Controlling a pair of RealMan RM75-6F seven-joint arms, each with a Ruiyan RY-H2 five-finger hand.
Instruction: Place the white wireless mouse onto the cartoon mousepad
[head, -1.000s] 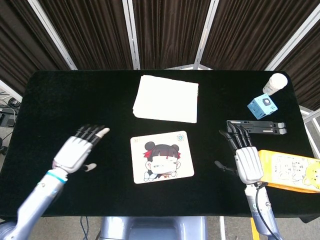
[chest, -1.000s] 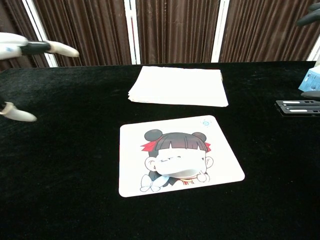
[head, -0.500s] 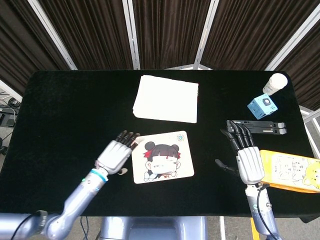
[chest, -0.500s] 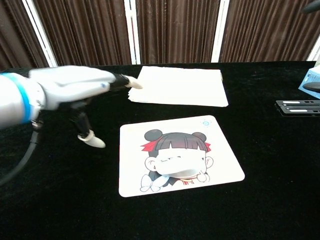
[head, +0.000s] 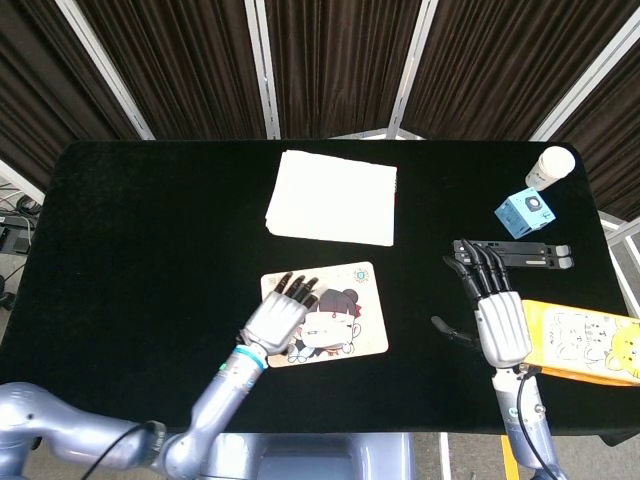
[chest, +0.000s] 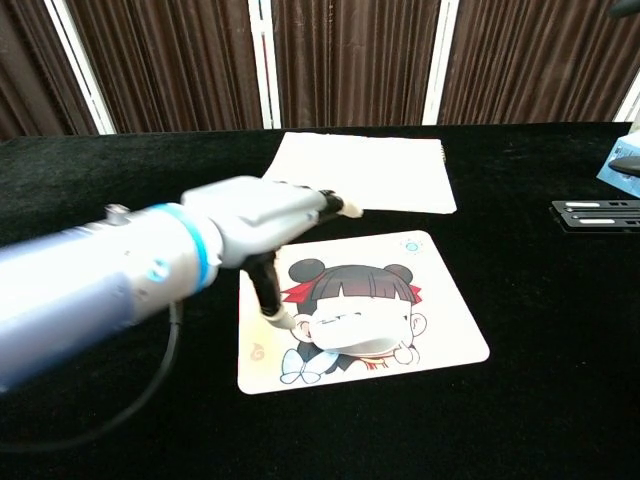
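Dark curtains (head: 330, 60) are hanging behind the black desk (head: 150, 250), where the cartoon mousepad (head: 366, 300) is lying at the middle. Reaching in with nothing held, the left robot hand (head: 280, 315) is hovering over the pad's left part with fingers spread. The right robot hand (head: 497, 325) is held still in the air, empty and well apart. A pale rounded shape, seemingly the white wireless mouse (chest: 352, 338), is sitting mid-pad, just right of the left hand's thumb; its long axis is unclear.
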